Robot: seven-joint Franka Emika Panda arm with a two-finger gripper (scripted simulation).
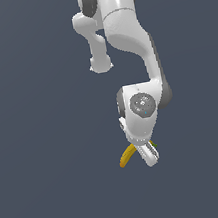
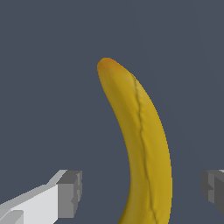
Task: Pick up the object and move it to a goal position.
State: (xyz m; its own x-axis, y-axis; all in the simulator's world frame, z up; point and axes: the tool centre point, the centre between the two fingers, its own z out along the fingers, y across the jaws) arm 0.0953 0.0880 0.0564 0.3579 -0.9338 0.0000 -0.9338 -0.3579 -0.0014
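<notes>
Curved yellow banana [image 2: 144,148], orange-brown end, ridge along its length, sits lower centre of the exterior frame under the white arm. Claw [image 1: 145,151] spread, 2 pads either side, not touching.

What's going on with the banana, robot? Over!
End effector open, a finger on each side of the banana, gaps both sides. Banana not gripped yet. Nothing in the way. Over.
</notes>
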